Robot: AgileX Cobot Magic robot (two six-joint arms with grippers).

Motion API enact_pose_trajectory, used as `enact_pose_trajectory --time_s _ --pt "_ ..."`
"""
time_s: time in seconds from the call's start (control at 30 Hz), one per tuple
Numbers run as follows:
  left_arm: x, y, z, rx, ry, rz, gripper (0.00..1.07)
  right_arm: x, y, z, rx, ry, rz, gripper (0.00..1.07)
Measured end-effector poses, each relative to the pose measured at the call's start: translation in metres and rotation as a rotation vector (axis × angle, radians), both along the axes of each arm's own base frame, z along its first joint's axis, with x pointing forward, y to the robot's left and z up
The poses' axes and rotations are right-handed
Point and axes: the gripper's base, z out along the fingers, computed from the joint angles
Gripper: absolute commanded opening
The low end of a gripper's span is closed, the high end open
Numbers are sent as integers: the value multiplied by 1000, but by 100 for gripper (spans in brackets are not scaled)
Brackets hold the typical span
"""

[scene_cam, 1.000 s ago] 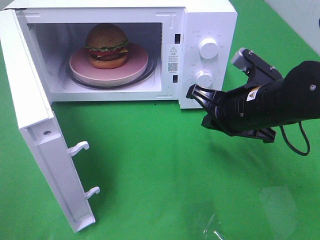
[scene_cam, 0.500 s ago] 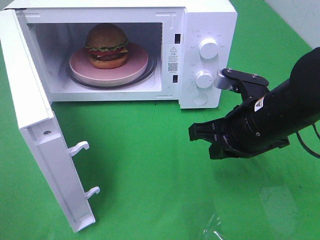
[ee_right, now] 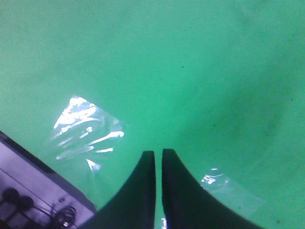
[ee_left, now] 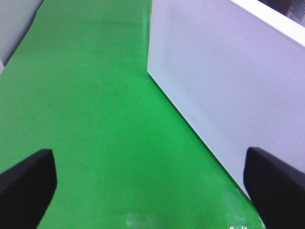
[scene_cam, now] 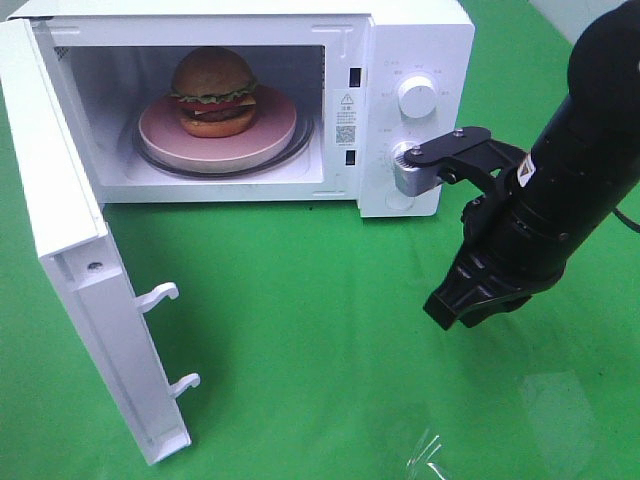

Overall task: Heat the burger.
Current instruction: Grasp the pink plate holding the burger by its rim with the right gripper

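Note:
The burger, golden-brown bun with lettuce, tomato and cheese, sits on a pink plate inside the open white microwave. The microwave door is swung wide open toward the front left; its outer face fills the upper right of the left wrist view. My right gripper is shut and empty, pointing down at the green mat in front of the control panel; its fingers are pressed together. My left gripper is open wide, beside the door's outer face, and is out of the exterior high view.
Two white knobs are on the microwave's panel; the lower one is partly behind my right arm's wrist camera. Door latch hooks stick out of the door's inner edge. A clear tape patch glints on the green mat.
My right arm has swung from pointing left near the panel to pointing down at the mat, moving back from the microwave. The burger, plate and door have not moved.

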Motion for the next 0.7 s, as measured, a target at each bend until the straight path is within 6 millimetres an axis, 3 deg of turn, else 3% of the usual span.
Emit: enact_pose_trajectory --time_s 0.47,0.6,0.7 --pt "0 0 0 0 0 0 100 9 3 14 -139 -142 655 13" --pt "0 0 0 0 0 0 100 13 5 15 -203 -239 942 16" --pt "0 0 0 0 0 0 100 13 5 15 -211 -245 968 19"
